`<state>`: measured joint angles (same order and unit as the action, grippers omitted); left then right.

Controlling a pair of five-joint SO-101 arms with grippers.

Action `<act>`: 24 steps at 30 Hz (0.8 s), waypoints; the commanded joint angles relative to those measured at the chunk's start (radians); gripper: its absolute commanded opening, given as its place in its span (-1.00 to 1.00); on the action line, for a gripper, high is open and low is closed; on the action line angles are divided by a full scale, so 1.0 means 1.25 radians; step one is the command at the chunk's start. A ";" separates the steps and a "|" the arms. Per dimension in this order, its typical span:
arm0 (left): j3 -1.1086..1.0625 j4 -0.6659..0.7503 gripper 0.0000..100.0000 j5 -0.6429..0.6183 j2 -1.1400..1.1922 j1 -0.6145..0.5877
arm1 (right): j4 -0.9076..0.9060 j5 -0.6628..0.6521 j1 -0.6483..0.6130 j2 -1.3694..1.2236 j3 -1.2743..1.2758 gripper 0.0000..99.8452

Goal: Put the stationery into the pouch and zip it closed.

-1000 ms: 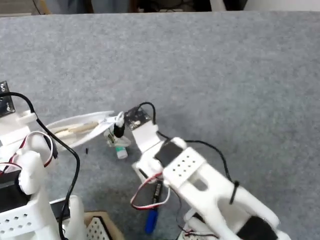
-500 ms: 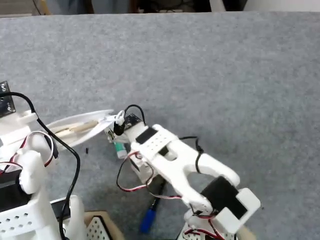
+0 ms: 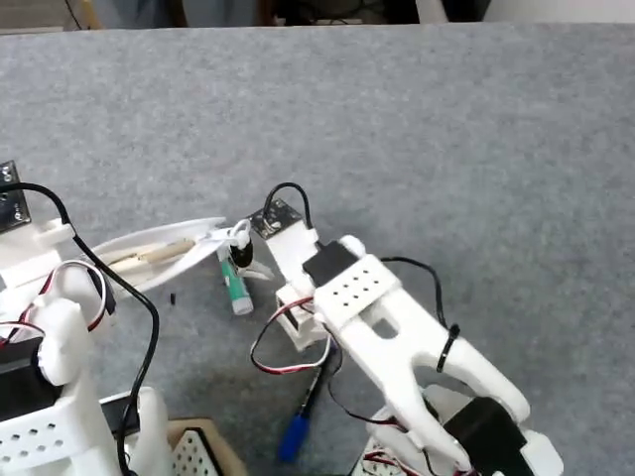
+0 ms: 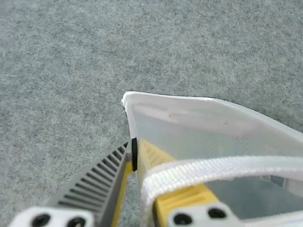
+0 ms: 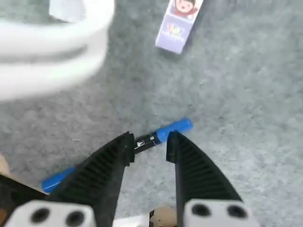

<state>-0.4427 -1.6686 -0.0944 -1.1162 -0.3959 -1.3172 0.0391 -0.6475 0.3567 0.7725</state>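
My left gripper was clamped on the edge of the white translucent mesh pouch; my right gripper hung with jaws apart astride the blue pen with a black middle, which lay on the grey felt table; the green-labelled glue stick lay just beside the pouch's end, its print too small to read.

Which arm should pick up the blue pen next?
The right. Its open end effector hangs over the blue pen, jaws either side of it. The left end effector is clamped on the pouch.
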 commanded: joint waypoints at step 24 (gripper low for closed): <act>0.028 0.031 -0.94 -0.005 -0.017 -0.008 | 0.149 0.022 0.115 -0.278 -0.010 -0.74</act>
<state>-0.4427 -1.6686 -0.0944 -1.1162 -0.3959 -1.1669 0.0560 -0.5094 0.0253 0.7725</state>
